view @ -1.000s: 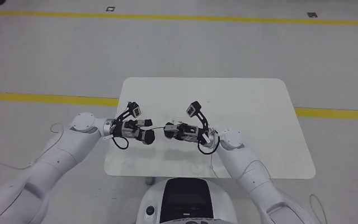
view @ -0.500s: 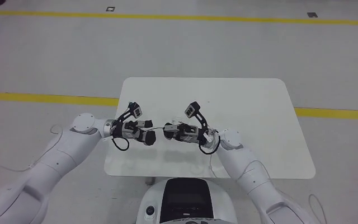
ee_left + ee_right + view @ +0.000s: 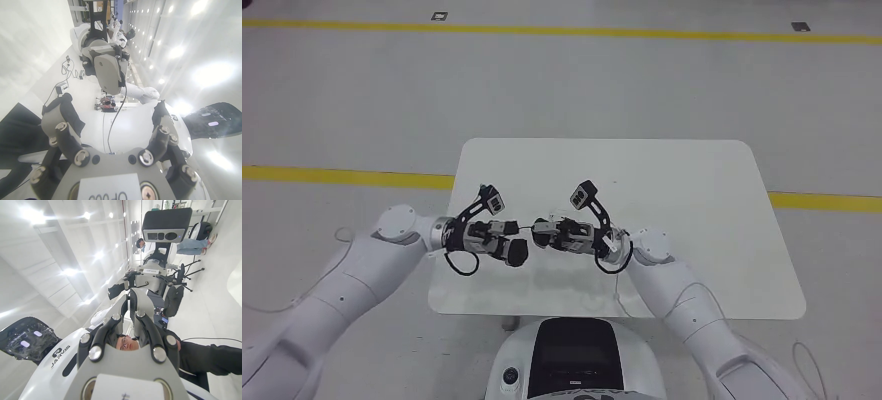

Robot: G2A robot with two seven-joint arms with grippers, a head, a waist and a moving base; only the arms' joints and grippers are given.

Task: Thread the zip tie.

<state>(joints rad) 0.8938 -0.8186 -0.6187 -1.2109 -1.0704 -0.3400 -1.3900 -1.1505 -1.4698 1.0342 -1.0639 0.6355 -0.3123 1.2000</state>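
Observation:
A thin black zip tie (image 3: 115, 121) sticks out sideways from my right gripper (image 3: 117, 87), which is shut on one end. The strap runs sideways between the two spread fingers of my left gripper (image 3: 112, 102), which stands open, and touches neither finger. In the top view the left gripper (image 3: 519, 250) and the right gripper (image 3: 538, 231) face each other tip to tip over the near-left part of the white table (image 3: 692, 200). From the right wrist, my right gripper (image 3: 130, 298) has its fingers pressed together, with the open left gripper (image 3: 144, 296) just beyond.
The white table (image 3: 742, 280) is bare apart from both arms' thin black cables hanging near the wrists. Grey floor with yellow lines lies around it. A person in a black sleeve (image 3: 208, 355) is behind the robot, away from the grippers.
My left gripper has shifted right and slightly toward the table's near edge, closing on the right gripper. The right gripper has edged a little left.

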